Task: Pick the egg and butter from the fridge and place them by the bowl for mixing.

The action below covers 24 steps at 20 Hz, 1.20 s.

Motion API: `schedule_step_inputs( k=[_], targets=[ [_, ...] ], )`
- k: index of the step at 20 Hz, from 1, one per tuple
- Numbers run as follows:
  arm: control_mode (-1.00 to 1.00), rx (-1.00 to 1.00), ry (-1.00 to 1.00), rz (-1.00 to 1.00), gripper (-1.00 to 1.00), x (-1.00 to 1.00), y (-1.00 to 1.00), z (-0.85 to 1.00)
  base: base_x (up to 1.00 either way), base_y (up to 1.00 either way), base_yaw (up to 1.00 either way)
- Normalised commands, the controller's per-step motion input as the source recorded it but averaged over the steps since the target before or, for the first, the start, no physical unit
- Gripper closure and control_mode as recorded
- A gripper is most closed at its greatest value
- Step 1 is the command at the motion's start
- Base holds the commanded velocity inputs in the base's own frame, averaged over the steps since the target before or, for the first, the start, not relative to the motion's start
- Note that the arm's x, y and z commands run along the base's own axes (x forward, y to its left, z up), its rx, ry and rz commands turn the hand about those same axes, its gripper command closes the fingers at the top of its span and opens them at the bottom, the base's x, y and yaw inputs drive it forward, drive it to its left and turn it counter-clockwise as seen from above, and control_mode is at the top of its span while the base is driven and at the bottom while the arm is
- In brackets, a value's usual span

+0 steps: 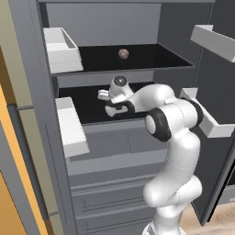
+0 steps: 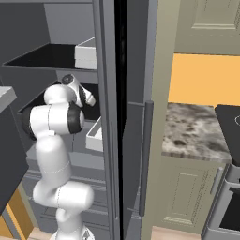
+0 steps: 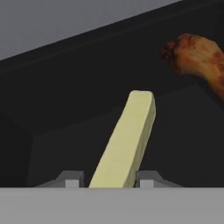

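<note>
One orange lumpy item (image 3: 197, 59) is sitting at two o'clock of the butter (image 3: 124, 142) my gripper (image 3: 107, 180) is pinching; I'm seeing the egg (image 1: 123, 53) shelved above.

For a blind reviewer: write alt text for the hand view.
A pale yellow-green rectangular butter stick stands between the gripper fingertips, on the fridge's black shelf. A lumpy orange-brown food item lies beyond it at upper right.

An orange-brown lumpy food item (image 3: 197, 59) lies on the dark shelf; a speckled stone counter (image 2: 194, 131) tops beige cupboards (image 2: 187, 192).
</note>
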Motion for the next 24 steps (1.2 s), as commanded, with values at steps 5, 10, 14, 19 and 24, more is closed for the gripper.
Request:
schedule_step_inputs(
  k=[5,10,14,19,24],
  targets=[
    [-1.00,0.04,0.00,0.00,1.00,-0.64,0.08,-0.15,0.00,0.00,0.00],
    [-1.00,0.00,0.00,0.00,1.00,-0.59,0.03,0.03,0.00,0.00,0.00],
    [-1.00,0.00,0.02,0.10,1.00,-0.50,0.03,0.31,0.00,0.00,0.00],
    [-1.00,0.00,0.03,0.17,1.00,-0.53,0.00,0.45,0.00,0.00,0.00],
    [-1.00,-0.02,0.03,0.12,1.00,-0.52,-0.06,0.50,0.00,0.00,0.00]
  ],
)
